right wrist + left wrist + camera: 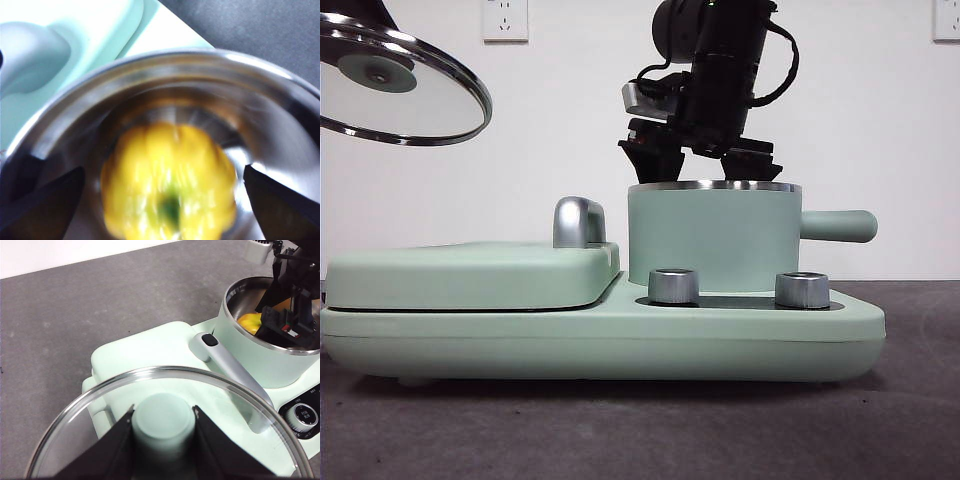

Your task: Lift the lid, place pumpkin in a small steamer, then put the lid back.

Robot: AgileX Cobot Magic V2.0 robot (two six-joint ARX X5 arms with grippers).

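No readable writing shows anywhere. At upper left of the front view the left gripper (162, 427) pinches the lid (400, 85) by its knob, tilted, high over the grill cover (470, 272). The right gripper (700, 155), jaws spread, hangs at the pot (715, 240) mouth; the pumpkin (170, 187) lies inside between them. Two steel dials (673, 285) stand in front, on the base (600, 335).

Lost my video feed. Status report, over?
Left hand shut on the lid, held high, clear of the small steamer. Right hand open inside steamer, pumpkin between its jaws. Nothing obstructing.
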